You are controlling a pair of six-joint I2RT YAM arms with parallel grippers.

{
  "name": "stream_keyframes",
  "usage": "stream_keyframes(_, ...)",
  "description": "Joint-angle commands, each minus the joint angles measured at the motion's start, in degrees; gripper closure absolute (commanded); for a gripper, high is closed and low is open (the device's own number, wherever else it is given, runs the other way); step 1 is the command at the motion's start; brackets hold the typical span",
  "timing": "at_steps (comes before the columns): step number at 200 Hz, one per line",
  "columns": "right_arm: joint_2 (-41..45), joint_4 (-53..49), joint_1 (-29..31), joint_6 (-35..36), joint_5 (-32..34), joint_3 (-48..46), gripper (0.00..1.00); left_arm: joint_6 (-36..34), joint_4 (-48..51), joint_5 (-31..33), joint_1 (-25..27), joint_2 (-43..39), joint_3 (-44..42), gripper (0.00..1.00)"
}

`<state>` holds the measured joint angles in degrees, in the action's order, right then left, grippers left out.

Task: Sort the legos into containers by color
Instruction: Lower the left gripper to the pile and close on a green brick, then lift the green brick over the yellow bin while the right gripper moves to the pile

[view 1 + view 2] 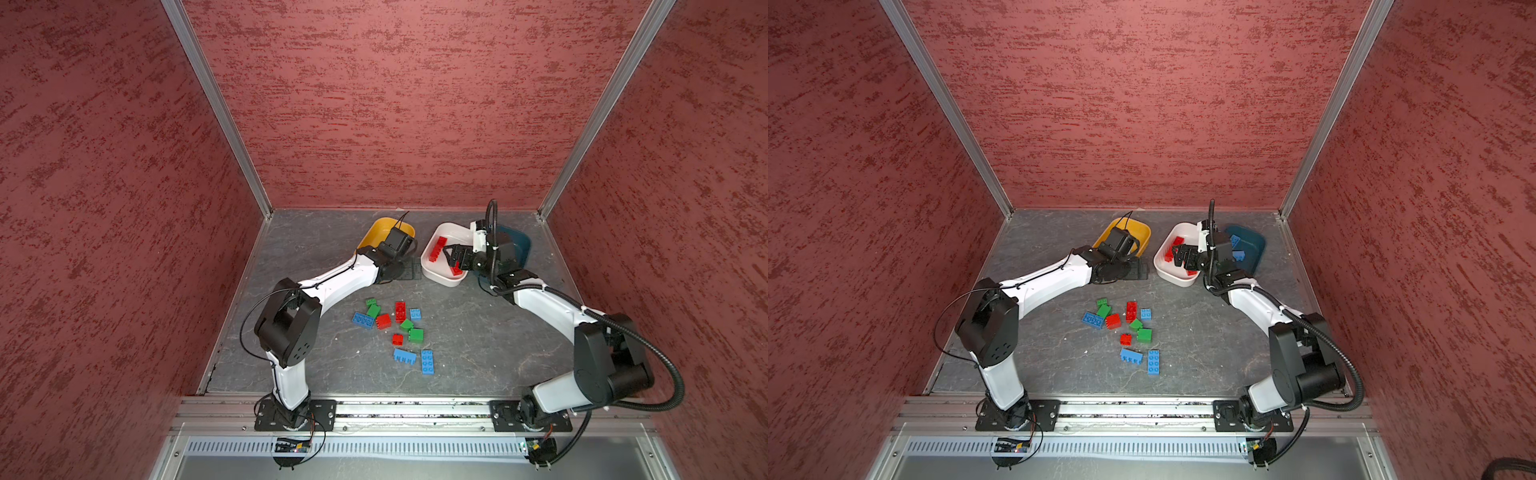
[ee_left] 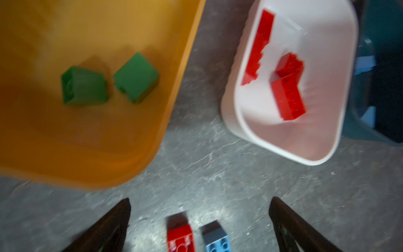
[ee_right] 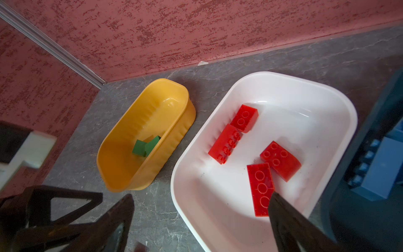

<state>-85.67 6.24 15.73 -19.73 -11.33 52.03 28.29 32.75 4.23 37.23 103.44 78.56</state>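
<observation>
Table (image 1: 478,353) layout, left to right.

The yellow tub (image 1: 374,232) stands near the far edge, left of centre. In both top views the wrist of the left arm (image 1: 332,278) covers its near part. In the left wrist view two green bricks (image 2: 85,86) lie just beside each other on its floor.

The left fingers (image 2: 120,216) hang over bare table off the near right corner of the yellow tub, in the gap toward the white tub (image 1: 436,272). They are spread wide and hold nothing.

The loose legos (image 1: 406,324) lie scattered at the table centre, well apart from all three tubs. There are four green, three red and four blue, and several touch.

The white tub stands just right of the yellow tub, near the far edge. It holds four red bricks (image 3: 281,160).

The right fingers (image 3: 283,218) hang over this tub, spread wide and holding nothing. In the right wrist view one fingertip overlaps the end of a long red brick (image 3: 260,187). Whether they touch cannot be told.

The teal tub (image 1: 524,246) stands just beside the white tub, toward the far right corner. In both top views the wrist of the right arm (image 1: 540,303) and its black hose (image 1: 492,232) hide part of it. Blue bricks (image 1: 1237,249) lie inside; their number cannot be told.
</observation>
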Motion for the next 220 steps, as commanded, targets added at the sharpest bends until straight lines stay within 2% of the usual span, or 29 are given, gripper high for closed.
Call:
stream_keyframes(1, -0.03, 1.74, 0.56, 2.13, -1.27, 2.41, 0.04, 1.55, 5.9, 6.48, -0.62, -3.46, -3.89, 0.0)
stream_keyframes(28, -0.5, -0.67, 3.52, 8.24, -3.52, 4.05, 0.04, 4.18, 8.23, 4.43, -4.19, -5.38, -8.92, 0.02)
stream_keyframes(45, -1.32, -1.39, 5.03, 9.61, -3.32, 4.88, 0.05, 4.27, 7.01, 0.63, -5.96, -6.05, -11.0, 0.09)
stream_keyframes(68, -2.81, -1.45, 6.18, 9.95, -3.15, 5.82, 0.05, 4.22, 7.59, -1.31, -6.73, -4.48, -10.48, 0.21)
stream_keyframes(98, -3.93, -1.37, 7.1, 10.23, -2.35, 6.59, 0.05, 7.37, 10.2, 1.52, -6.65, -1.35, -8.8, 0.29)
stream_keyframes(121, -4.1, -1.29, 7.39, 10.65, -2.38, 6.59, 0.05, 8.84, 10.36, 1.31, -6.15, 0.72, -8.36, 0.34)
stream_keyframes(220, -5.5, -2.31, 10.59, 14.22, -6.31, 6.28, 0.08, 9.41, 10.37, 4.25, -4.8, 5.38, -7.6, 0.59)
